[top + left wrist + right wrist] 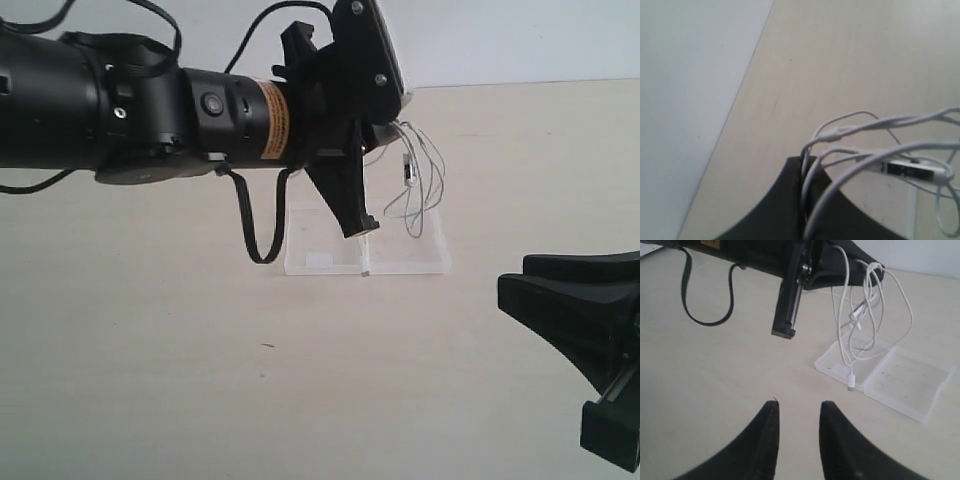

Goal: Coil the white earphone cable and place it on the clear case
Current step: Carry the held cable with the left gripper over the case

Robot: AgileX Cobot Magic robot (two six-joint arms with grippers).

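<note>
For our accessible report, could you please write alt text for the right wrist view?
The left gripper holds the looped white earphone cable, which hangs over the clear case on the pale table. In the foreground, the right gripper is open and empty.

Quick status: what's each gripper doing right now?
Left gripper: closed, holding the white earphone cable.
Right gripper: open, holding nothing.

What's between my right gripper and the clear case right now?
Only bare tabletop. The right wrist view shows nothing between the right gripper and the clear case; the white earphone cable dangles over the case.
</note>
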